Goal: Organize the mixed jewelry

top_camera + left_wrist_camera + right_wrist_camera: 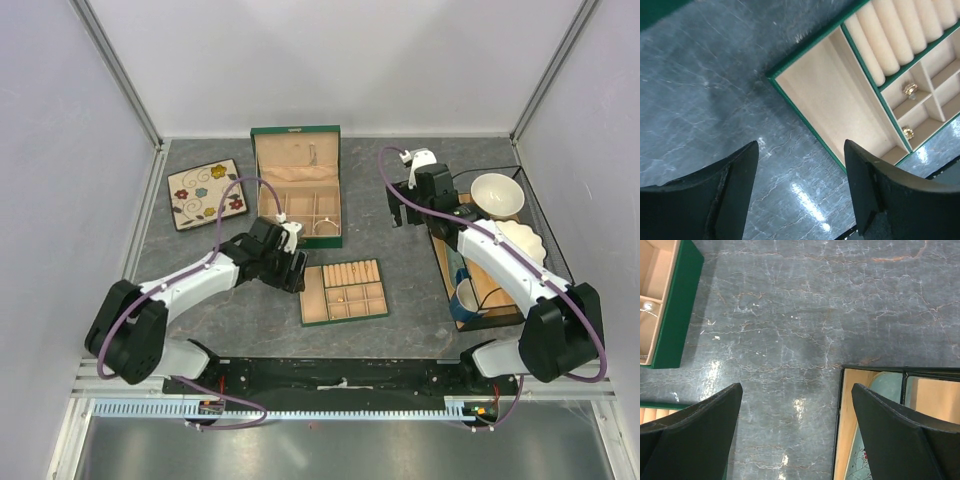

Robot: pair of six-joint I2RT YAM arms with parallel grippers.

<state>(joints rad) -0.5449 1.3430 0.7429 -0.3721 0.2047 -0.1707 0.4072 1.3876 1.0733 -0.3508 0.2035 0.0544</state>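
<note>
The thin silvery-white bangle (322,226) lies in the front right compartment of the open green jewelry box (296,190). A bit of it shows in the right wrist view (647,306). Tiny gold pieces (910,90) (907,133) sit in small compartments of the tan divided tray (344,291); the tray also shows in the left wrist view (835,95). My left gripper (292,264) (801,147) is open and empty above bare table, just left of the tray. My right gripper (400,207) (796,390) is open and empty over the table, between the box (680,305) and a wire rack.
A black wire rack (445,270) (840,415) with a wooden base stands at the right, holding a white bowl (497,195), a scalloped dish (522,240) and a blue mug (465,296). A floral square plate (207,193) lies at the back left.
</note>
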